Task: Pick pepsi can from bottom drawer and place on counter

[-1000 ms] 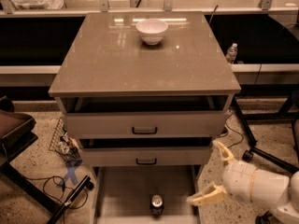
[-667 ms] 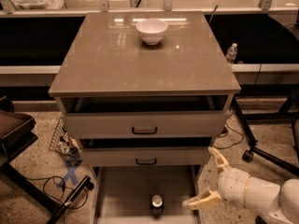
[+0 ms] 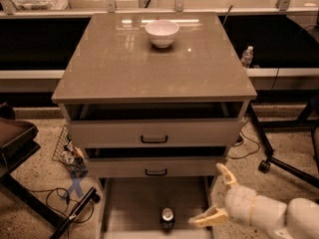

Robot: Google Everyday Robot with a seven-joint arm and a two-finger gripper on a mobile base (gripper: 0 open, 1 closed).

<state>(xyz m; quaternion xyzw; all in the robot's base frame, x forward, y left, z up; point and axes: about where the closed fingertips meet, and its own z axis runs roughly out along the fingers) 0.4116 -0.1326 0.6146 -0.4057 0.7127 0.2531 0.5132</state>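
Camera view has the gripper low at the right of the bottom drawer. Its two pale fingers are spread wide and grasp nothing, the lower one reaching over the drawer's right wall toward the pepsi can. The can stands upright on the drawer floor near the front, just beside that fingertip but apart from it. The wide spread looks meant to let the can pass between the fingers. Above sit two upper drawers with black handles. The bench on top carries a white bowl near its back.
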